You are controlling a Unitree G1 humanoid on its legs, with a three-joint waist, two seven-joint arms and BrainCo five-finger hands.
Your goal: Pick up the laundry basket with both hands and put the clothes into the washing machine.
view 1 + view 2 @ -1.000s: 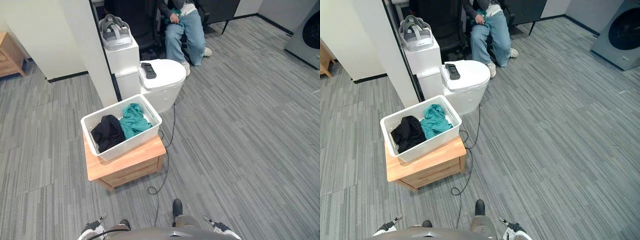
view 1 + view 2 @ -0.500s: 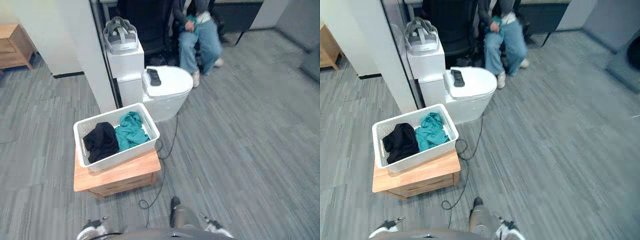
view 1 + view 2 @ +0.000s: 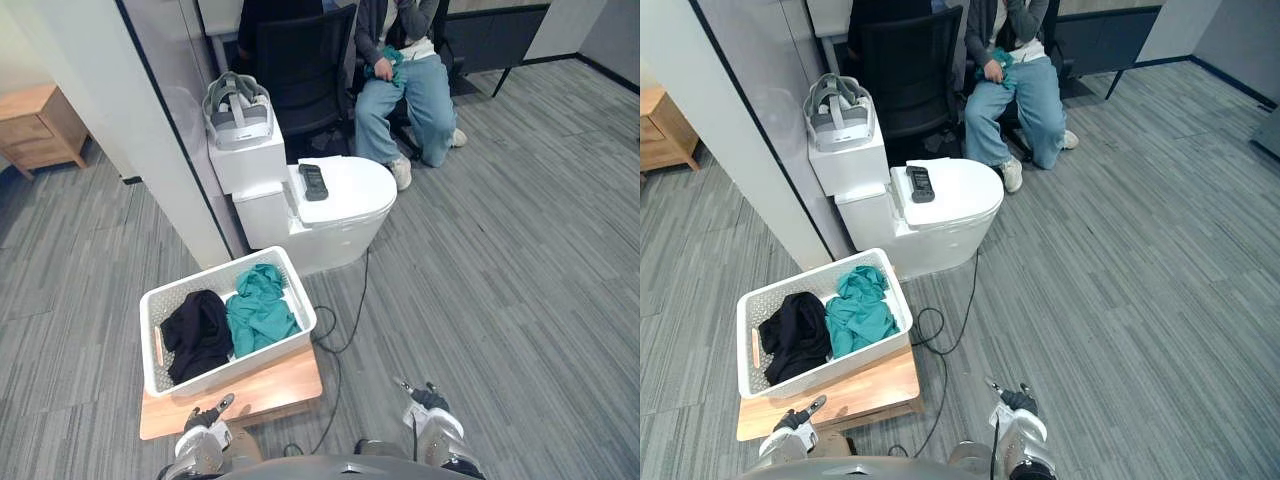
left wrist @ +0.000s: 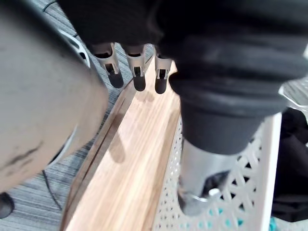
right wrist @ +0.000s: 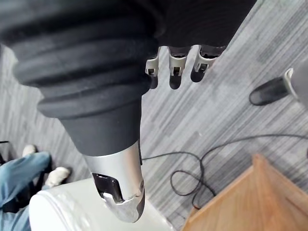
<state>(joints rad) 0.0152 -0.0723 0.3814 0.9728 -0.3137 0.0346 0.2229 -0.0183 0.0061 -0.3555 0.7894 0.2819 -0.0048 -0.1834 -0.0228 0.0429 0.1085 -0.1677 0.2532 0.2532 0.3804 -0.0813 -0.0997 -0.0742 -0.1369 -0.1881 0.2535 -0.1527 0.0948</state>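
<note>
Two hands hang low and empty. The left hand [image 3: 203, 420] has its fingers [image 4: 138, 77] straight and its thumb spread, poised over the front edge of the low wooden surface [image 3: 270, 392]. The right hand [image 3: 420, 402] is just as slack and open over bare floor, well apart from the load. The white laundry basket [image 3: 240, 366] sits on that surface, skewed to the robot's line, with a black garment [image 3: 196, 333] and a teal garment [image 3: 259, 312] side by side inside; neither hand has hold of it. The lift has not begun, I judge, and the lopsided stance is the main hazard. With the left hand near the basket's front wall and the right far off to the side, a reach from here could catch one end first. That could shove the basket back across the surface, or tip it and spill the clothes. The lattice walls could also snag a fingertip. A white toilet [image 3: 340, 205] with a remote [image 3: 314, 181] on its lid stands just behind. Against half a second ago the whole picture has shifted, so the camera has moved. The basket now lies lower in the frame, on the same surface with the same two garments, and both hands reach further up into the picture.
</note>
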